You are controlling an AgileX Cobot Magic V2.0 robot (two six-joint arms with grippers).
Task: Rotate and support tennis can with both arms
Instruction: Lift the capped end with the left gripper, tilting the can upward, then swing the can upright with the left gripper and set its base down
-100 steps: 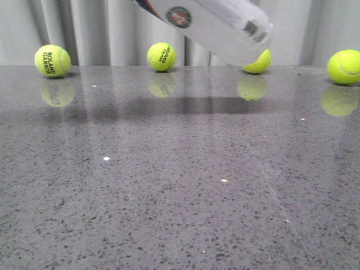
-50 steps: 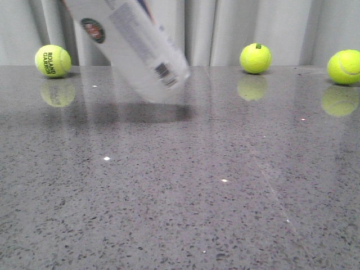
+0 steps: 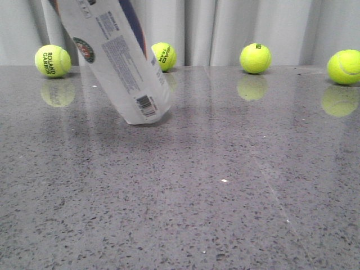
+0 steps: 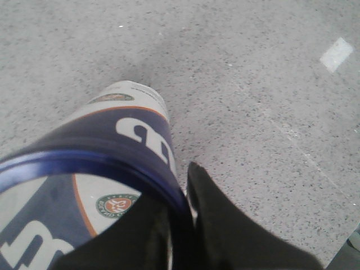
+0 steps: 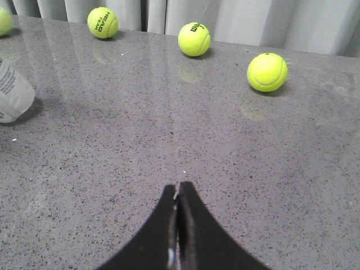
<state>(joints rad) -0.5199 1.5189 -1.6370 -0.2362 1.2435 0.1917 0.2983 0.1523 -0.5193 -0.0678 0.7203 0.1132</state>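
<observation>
The tennis can (image 3: 112, 62) leans steeply, top toward the left. Its ribbed base with the barcode is down at the grey table (image 3: 225, 185), meeting its own shadow. In the left wrist view I look down the tennis can (image 4: 129, 140) past its navy-blue rim. My left gripper (image 4: 177, 191) is shut on that rim, one black finger inside the tube and one finger (image 4: 225, 225) outside. My right gripper (image 5: 178, 188) is shut and empty above bare table, far from the can's base (image 5: 11, 93). Neither arm shows in the front view.
Yellow-green tennis balls line the table's far edge before a grey curtain: one far left (image 3: 53, 61), one just behind the can (image 3: 163, 56), one right of centre (image 3: 255, 58), and one far right (image 3: 344, 66). The right wrist view shows four of them, the nearest ball (image 5: 267, 72).
The can swung from the upper right to the left and came down. It now stands steeper, with its base at the table.
</observation>
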